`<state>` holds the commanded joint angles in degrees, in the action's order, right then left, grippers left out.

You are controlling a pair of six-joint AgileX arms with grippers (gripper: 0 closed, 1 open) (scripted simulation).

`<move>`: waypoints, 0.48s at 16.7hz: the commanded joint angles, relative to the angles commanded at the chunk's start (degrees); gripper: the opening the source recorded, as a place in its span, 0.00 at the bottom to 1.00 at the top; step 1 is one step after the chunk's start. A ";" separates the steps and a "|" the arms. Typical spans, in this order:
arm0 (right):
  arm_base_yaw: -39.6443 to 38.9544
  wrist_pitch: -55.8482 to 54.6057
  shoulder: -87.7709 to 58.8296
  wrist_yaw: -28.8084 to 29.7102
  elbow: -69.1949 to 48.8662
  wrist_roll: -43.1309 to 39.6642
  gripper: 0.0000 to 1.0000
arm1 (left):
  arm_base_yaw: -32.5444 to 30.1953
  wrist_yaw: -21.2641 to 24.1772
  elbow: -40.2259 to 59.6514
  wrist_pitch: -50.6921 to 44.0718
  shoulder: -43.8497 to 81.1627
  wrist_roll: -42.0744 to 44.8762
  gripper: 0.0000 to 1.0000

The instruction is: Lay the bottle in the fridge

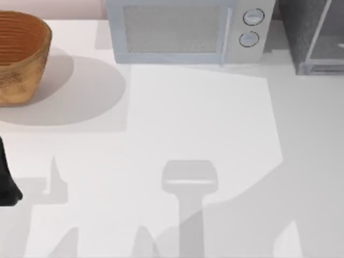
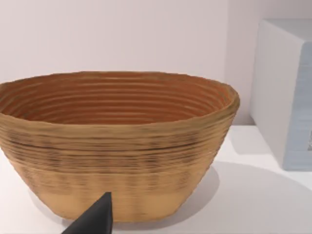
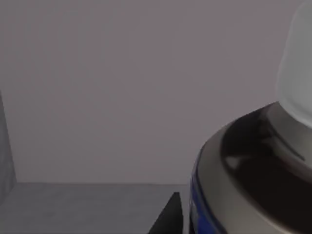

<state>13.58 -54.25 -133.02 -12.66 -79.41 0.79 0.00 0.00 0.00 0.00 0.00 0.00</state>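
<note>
The bottle (image 3: 253, 165) looms close in the right wrist view, showing its white cap, dark neck and blue label edge, and it is tilted. My right gripper (image 3: 195, 219) is shut on it, one dark fingertip (image 3: 168, 217) showing beside the label. Behind the bottle are a plain grey wall and a grey floor, seemingly the fridge's inside. The fridge (image 1: 314, 37), dark grey with a pale framed panel, stands at the top view's far right corner. My left arm (image 1: 6, 180) stays parked at the table's left edge, its gripper (image 2: 97, 219) facing the basket.
A woven brown basket (image 1: 19, 56) (image 2: 117, 146) stands at the back left. A light-grey microwave (image 1: 185, 29) with two round knobs sits at the back centre, its side (image 2: 287, 92) in the left wrist view. The white table (image 1: 199, 134) stretches between them.
</note>
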 joint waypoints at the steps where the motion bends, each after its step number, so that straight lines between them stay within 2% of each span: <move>1: -0.27 1.31 -1.24 0.28 -2.33 0.01 0.01 | 0.00 0.00 0.00 0.00 0.00 0.00 1.00; 8: -0.73 3.57 -3.07 0.78 -5.68 0.00 0.01 | 0.00 0.00 0.00 0.00 0.00 0.00 1.00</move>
<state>12.85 -50.67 -136.09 -11.88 -85.08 0.78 0.00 0.00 0.00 0.00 0.00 0.00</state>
